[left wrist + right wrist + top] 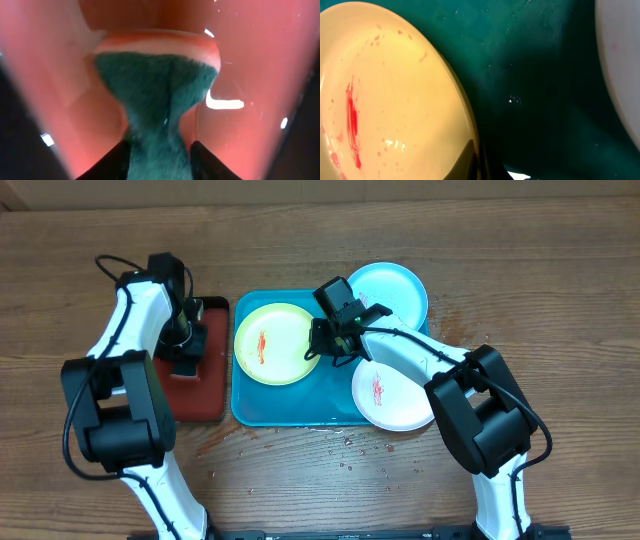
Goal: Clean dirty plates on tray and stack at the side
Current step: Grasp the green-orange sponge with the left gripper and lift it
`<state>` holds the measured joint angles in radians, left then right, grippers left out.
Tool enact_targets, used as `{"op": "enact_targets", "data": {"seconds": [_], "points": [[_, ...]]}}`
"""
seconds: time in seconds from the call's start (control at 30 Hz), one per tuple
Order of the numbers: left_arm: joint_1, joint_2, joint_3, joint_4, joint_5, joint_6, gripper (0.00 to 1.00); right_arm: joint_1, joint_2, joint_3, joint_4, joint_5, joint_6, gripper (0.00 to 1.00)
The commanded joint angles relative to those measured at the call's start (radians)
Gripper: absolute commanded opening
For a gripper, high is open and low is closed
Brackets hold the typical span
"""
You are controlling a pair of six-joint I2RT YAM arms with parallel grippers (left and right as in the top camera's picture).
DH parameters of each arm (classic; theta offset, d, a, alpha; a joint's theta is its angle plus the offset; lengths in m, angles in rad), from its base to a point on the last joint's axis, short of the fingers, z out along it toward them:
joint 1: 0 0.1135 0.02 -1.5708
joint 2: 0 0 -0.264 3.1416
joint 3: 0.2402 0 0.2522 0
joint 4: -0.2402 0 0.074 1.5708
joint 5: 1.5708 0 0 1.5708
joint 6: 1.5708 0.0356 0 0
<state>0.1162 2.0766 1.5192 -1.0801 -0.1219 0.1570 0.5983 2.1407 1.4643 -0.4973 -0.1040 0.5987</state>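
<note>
Overhead plates: the yellow-green plate [276, 343] lies flat inside the turquoise tray [290, 412], in its 9 o'clock half, with a red smear left of its centre. The pale blue plate [395, 288] sits at the tray's 1 o'clock corner and overhangs the rim. The white plate [392, 395], streaked with red, sits at the 4 o'clock corner and also crosses the rim.
Tray: it lies mid-desk, and its floor looks wet and glossy in the right wrist view.
Right fingers: the right fingers [328, 345] are at the 3 o'clock rim of the yellow-green plate. The wrist view shows a dark tip right against that rim, but I cannot tell whether they are clamped on it or released.
Left fingers: the left fingers [183, 342] are over the red tray [200, 395] and clenched on a sponge [160, 100]. The sponge has green scrub fibre below a pink-orange foam edge, and it is pinched to a narrow waist.
Red tray: black-rimmed, it lies just beside the turquoise tray at its 9 o'clock.
Desk: the desk [520, 240] is brown wood grain, with droplets [345, 442] scattered at the tray's 6 o'clock.
</note>
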Motion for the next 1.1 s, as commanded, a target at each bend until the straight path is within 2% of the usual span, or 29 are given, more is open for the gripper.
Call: {"op": "enact_targets", "data": {"seconds": [0.0,0.13,0.2,0.23,0.27,0.47,0.63,0.87,1.07], "points": [[0.007,0.040,0.018,0.005,0.067,-0.007,0.36,0.009,0.029,0.014,-0.005,0.014,0.003,0.04],[0.008,0.065,0.017,0.016,0.067,-0.007,0.31,0.009,0.029,0.014,-0.005,0.014,0.003,0.04],[0.009,0.075,0.017,0.023,0.063,-0.007,0.20,0.009,0.029,0.014,-0.005,0.014,0.003,0.04],[0.009,0.077,0.017,0.027,0.060,-0.008,0.09,0.009,0.029,0.014,-0.005,0.014,0.003,0.04],[0.009,0.078,0.017,0.032,0.060,-0.008,0.04,0.009,0.029,0.014,-0.005,0.014,0.003,0.04],[0.009,0.069,0.037,0.035,0.061,-0.016,0.04,0.010,0.029,0.014,-0.005,0.013,0.004,0.04],[0.008,0.052,0.162,-0.063,0.086,-0.030,0.04,0.009,0.029,0.014,-0.005,0.002,0.004,0.04],[-0.015,0.047,0.426,-0.262,0.275,-0.041,0.04,0.009,0.029,0.014,-0.005,-0.006,0.004,0.04],[-0.113,0.048,0.438,-0.277,0.339,-0.158,0.04,0.009,0.029,0.014,-0.005,-0.024,0.004,0.04]]}}
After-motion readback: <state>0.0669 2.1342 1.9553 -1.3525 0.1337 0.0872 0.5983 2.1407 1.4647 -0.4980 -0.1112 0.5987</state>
